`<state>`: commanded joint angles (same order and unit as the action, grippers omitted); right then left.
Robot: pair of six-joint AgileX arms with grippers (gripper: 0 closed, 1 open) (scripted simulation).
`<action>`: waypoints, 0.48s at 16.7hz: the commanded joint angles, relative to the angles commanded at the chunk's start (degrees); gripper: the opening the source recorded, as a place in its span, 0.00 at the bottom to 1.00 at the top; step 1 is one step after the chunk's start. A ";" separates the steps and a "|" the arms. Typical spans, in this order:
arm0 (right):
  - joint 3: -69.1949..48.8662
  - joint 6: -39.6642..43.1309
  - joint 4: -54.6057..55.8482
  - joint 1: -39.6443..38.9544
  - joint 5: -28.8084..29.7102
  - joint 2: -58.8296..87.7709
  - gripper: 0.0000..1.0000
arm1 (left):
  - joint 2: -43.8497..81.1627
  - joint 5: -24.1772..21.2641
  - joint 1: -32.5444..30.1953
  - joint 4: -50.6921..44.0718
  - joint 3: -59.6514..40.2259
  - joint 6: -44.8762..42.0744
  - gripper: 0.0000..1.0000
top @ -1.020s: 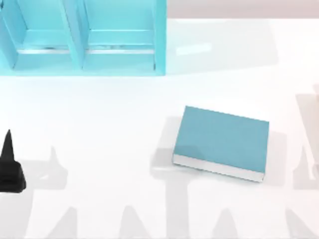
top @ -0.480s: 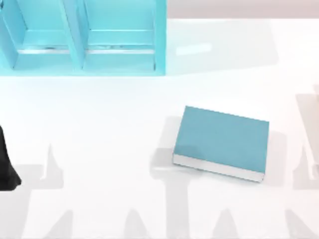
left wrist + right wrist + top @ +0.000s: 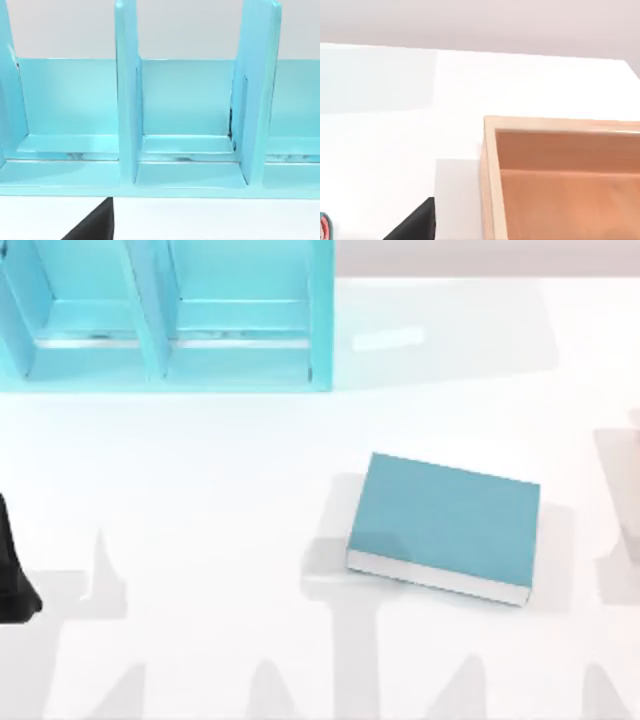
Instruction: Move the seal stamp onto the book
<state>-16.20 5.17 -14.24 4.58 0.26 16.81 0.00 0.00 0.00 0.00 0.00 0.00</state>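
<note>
The book (image 3: pixel 445 525) lies flat right of the worktop's (image 3: pixel 220 500) middle; left pincer (image 3: pixel 12 570) at the left edge, grip unclear.

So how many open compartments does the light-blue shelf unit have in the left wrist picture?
3: in the light-blue shelf unit, one full compartment between the two upright dividers, and one partly cut off on each outer side of them. More may lie beyond the picture's edges.
</note>
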 joint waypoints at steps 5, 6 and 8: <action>-26.25 5.86 -19.96 5.53 -0.43 29.22 1.00 | 0.00 0.00 0.00 0.00 0.00 0.00 1.00; -32.00 7.08 -24.14 6.75 -0.49 35.91 1.00 | 0.00 0.00 0.00 0.00 0.00 0.00 1.00; -42.98 9.47 -32.42 9.22 -0.55 48.81 1.00 | 0.00 0.00 0.00 0.00 0.00 0.00 1.00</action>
<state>-59.18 14.64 -46.66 13.80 -0.29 65.62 0.00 0.00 0.00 0.00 0.00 0.00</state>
